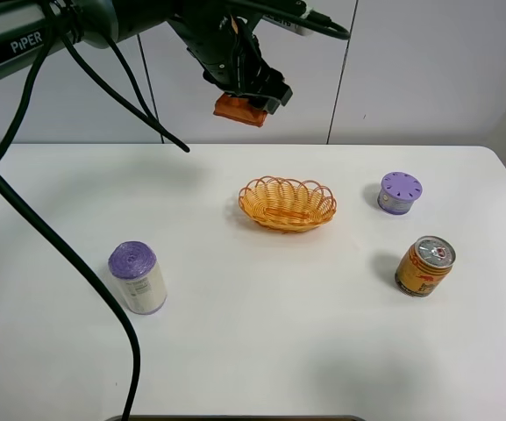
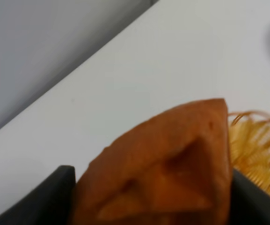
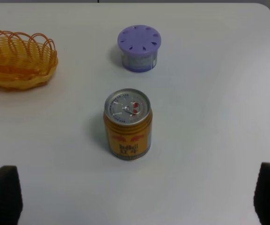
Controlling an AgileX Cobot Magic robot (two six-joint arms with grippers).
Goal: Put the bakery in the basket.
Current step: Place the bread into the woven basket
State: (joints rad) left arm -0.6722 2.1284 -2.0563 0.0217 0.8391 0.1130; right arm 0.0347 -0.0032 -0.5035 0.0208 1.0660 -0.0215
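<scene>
the left arm reaches in from the upper left of the high view, its dark wrist bent downward, and the left gripper (image 1: 251, 95) hangs high over the far side of the white table (image 1: 261, 351). its jaws are clamped on the bakery (image 1: 239, 110), which sticks out below them in the air, well above the basket (image 1: 288, 203) and a little to the left of it in that view. the basket sits on the table near the middle with nothing in it. in the left wrist view the pastry fills most of the picture and is blurred, with dark fingers (image 2: 41, 197) on either side and only a slice of the basket's rim showing past it. the right arm is outside the high view; its wrist view shows the right gripper (image 3: 137, 194) only as two dark tips at the corners, wide apart, above a gold can (image 3: 127, 124) standing upright, with a purple-lidded pot (image 3: 139, 48) beyond it.
</scene>
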